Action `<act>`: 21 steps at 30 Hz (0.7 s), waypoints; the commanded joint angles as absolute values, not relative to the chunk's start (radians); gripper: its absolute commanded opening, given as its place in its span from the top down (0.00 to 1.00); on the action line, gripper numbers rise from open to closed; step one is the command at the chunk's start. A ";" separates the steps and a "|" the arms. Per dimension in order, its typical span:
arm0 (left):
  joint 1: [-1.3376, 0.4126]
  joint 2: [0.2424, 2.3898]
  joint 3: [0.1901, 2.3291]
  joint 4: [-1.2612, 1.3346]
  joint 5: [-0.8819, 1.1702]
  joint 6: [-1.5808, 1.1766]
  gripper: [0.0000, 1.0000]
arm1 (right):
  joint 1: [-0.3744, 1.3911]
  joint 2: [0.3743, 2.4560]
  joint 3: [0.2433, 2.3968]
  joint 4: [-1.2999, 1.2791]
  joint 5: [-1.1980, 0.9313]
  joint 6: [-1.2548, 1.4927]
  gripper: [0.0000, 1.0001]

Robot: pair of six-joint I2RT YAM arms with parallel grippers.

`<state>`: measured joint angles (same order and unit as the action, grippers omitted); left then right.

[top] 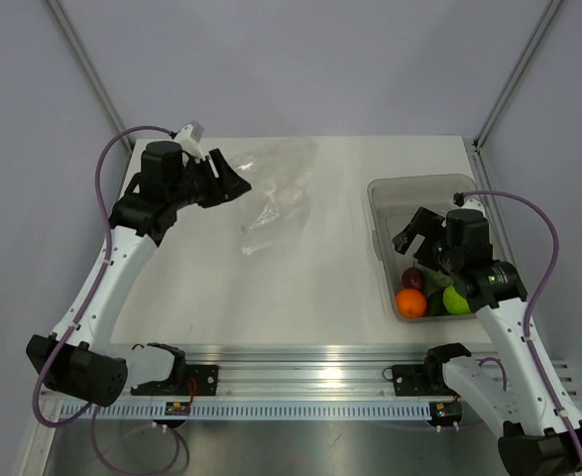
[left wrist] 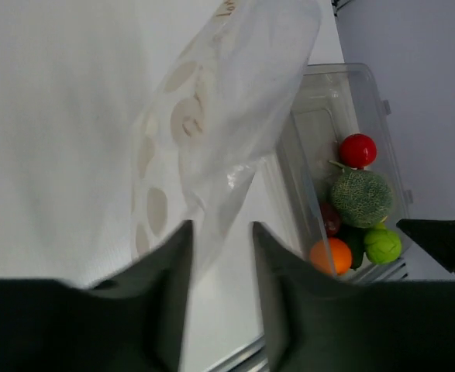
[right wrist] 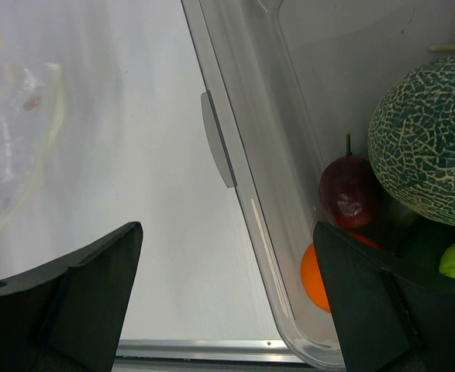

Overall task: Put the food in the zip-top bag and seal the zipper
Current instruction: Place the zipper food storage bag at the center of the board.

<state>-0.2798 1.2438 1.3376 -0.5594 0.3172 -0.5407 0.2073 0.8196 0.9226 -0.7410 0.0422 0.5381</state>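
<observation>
The zip-top bag, clear with white dots, hangs crumpled in the air above the table left of centre. My left gripper is at its left edge. In the left wrist view the bag tapers down between my fingers, which stand a narrow gap apart. I cannot make out the zipper. The food sits in the grey tub: orange, dark plum, green round, melon, red ball. My right gripper is open and empty, straddling the tub's left wall.
The tub stands at the table's right side, close to the right frame post. The aluminium rail runs along the near edge. Bare table shows between the bag and the tub.
</observation>
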 commanded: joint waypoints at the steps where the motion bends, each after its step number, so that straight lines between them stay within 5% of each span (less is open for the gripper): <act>1: -0.243 1.278 1.295 -0.544 0.269 -0.594 0.22 | 0.209 0.796 0.913 -0.756 0.041 0.558 0.01; 2: -0.241 1.301 1.308 -0.579 0.237 -0.580 0.04 | 0.207 0.795 0.913 -0.764 0.038 0.557 0.00; 4: -0.244 1.368 1.339 -0.690 0.181 -0.528 0.02 | 0.209 0.787 0.916 -0.776 0.037 0.554 0.00; 14: -0.466 1.292 1.338 -0.753 -0.093 -0.270 0.22 | 0.207 0.762 0.884 -0.796 0.025 0.571 0.01; 21: -0.771 1.397 1.353 -0.764 -0.214 -0.100 0.21 | 0.207 0.792 0.887 -0.772 0.005 0.589 0.01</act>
<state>-0.6651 1.3434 1.3148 -0.7700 -0.0952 -0.2245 0.2073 0.7868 0.8856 -0.7986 0.0269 0.5705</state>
